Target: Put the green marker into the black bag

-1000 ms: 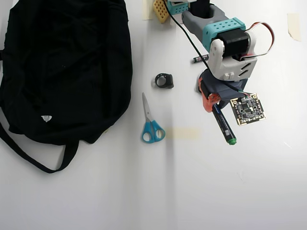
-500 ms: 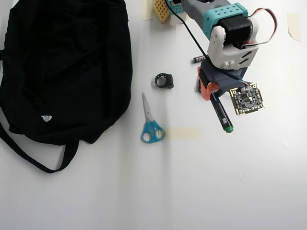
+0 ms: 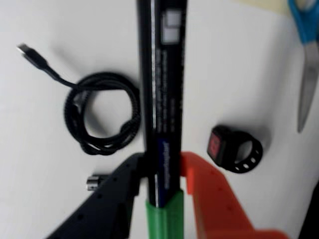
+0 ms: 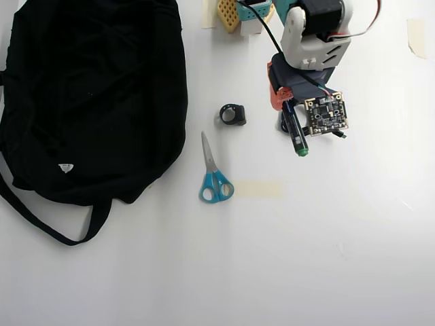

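Wrist view shows the green marker (image 3: 162,99) clamped between the two jaws of the gripper (image 3: 162,172), one jaw black and one orange, closed tight against the black barrel just above the green cap. The barrel runs straight up the middle of that view, with printed text along it. Beneath it on the white table (image 3: 45,124) a coiled black cable (image 3: 102,114) is seen to the left, a small black ring-shaped device with a red face (image 3: 234,148) to the right, and a small black battery (image 3: 94,182) near the black jaw. The blade of the blue-handled scissors (image 3: 306,74) is visible at the right edge.

In the overhead view the marker (image 4: 296,136) is seen held under the gripper (image 4: 285,109), its small green tip pointing away from the arm's base, in the upper right part of the table. The black bag (image 4: 88,95) lies well apart at the left, with the scissors (image 4: 214,175) and the ring-shaped device (image 4: 232,114) between it and the arm.

The grasp is judged to be done, and the marker appears to be lifted clear of the table, though its height cannot be told for certain. What is left is the carry across to the bag and the release into it; where the bag's opening lies cannot be made out.
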